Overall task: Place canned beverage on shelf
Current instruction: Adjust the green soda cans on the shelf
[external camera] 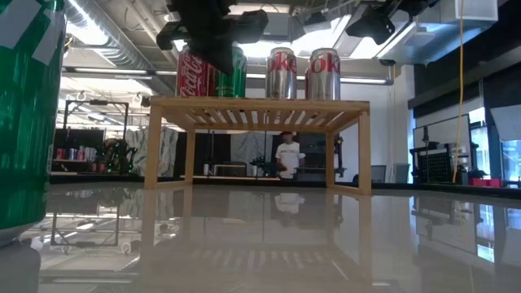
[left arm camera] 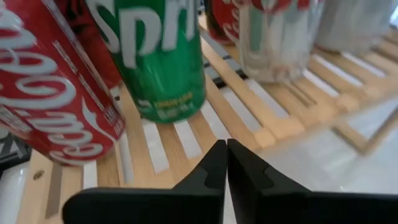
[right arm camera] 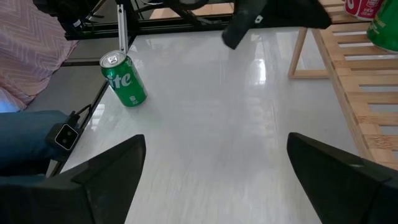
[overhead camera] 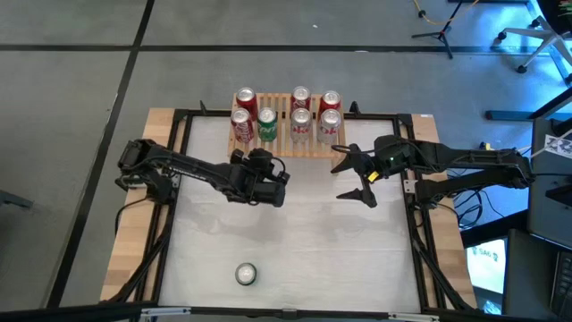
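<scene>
A: Counting cans. Seven are standing on the shelf in the high view: three at the back, four at the front. One more, the green can, is sitting alone near the table's front edge, well apart from the rack. Eight in all.

B: Colours on the rack?

A: Front row, from the left: a red cola can, a green Sprite can, then two silver ones with red lettering and. Back row is showing red and silver tops; I cannot tell the labels there.

B: Orientation?

A: Every can is standing upright, long axis vertical, tops facing the overhead camera. In the low view the front four are rising straight off the slats. The lone green can is upright too, seen in the right wrist view beside the table frame.

B: Shelf itself?

A: One rack, light wood, long side running across the far edge of the table, slats running front to back.

B: Claws?

A: The left gripper is hanging just in front of the shelf, below the Sprite can, fingers pressed together and holding nothing; the left wrist view is showing the two tips touching. The right gripper is hovering off the shelf's right front corner, fingers spread wide, empty.
</scene>
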`<control>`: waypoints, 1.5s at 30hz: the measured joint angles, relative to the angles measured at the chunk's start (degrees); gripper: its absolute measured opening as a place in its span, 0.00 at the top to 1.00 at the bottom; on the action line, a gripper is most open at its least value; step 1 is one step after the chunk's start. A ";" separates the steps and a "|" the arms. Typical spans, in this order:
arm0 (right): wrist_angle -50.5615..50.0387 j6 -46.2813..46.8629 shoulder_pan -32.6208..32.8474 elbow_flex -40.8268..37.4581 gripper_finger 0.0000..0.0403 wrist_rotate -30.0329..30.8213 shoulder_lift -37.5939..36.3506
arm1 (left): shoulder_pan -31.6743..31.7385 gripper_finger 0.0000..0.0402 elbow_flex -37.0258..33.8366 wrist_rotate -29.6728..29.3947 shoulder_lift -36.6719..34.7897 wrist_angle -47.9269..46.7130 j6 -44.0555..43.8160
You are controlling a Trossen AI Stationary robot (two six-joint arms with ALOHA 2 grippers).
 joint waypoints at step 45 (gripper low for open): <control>0.00 -1.49 0.00 0.00 0.04 0.15 0.00 | 9.08 1.00 0.00 2.95 0.01 2.04 0.53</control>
